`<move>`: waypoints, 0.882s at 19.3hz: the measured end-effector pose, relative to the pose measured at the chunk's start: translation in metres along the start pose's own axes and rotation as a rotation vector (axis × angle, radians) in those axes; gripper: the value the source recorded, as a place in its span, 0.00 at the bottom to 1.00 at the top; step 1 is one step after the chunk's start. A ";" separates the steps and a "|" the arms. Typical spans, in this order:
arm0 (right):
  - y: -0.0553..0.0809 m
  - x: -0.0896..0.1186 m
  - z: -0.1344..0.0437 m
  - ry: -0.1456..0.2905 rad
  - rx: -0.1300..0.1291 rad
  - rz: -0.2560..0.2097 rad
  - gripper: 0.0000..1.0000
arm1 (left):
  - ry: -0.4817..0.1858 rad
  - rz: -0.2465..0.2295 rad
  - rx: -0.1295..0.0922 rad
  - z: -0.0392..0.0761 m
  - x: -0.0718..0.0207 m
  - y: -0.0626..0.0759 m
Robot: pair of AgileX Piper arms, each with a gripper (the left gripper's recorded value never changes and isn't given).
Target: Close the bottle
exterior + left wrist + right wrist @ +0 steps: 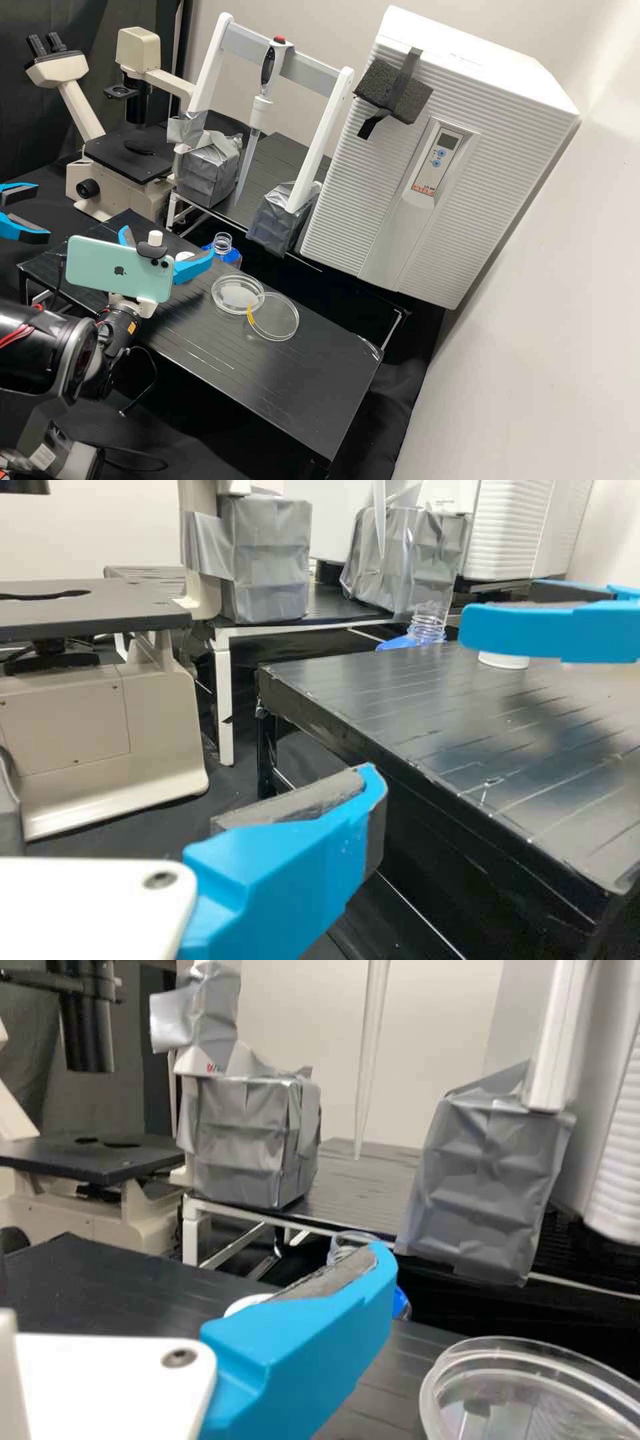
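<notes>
A small clear bottle [225,248] with blue liquid stands uncapped at the far edge of the black table [280,373]. Its neck [430,620] also rises behind that edge in the left wrist view. A white cap [185,255] lies on the table close beside it. My right gripper [163,248] is open over the table, one blue finger [193,265] right next to the cap [503,660]. In the right wrist view that finger [300,1330] partly hides the cap [245,1305] and the bottle [350,1245]. My left gripper [19,212] is open and holds nothing, off the table's left end.
Two clear petri dishes [237,293] [273,317] lie mid-table, to the right of the bottle. A teal phone [120,269] is mounted on the right arm. A microscope [113,153], a pipette stand [267,80] on taped blocks and a white ribbed box [433,153] stand behind.
</notes>
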 end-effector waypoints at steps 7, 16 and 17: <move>-0.008 0.003 0.007 -0.042 -0.001 -0.038 1.00 | 0.000 0.006 0.004 0.000 -0.0003 0.001; -0.006 0.004 0.012 -0.067 -0.003 -0.029 0.00 | 0.001 0.007 0.003 0.000 -0.0003 0.001; -0.006 0.004 0.012 -0.068 -0.003 -0.029 0.00 | 0.001 0.007 0.003 0.000 -0.0003 0.001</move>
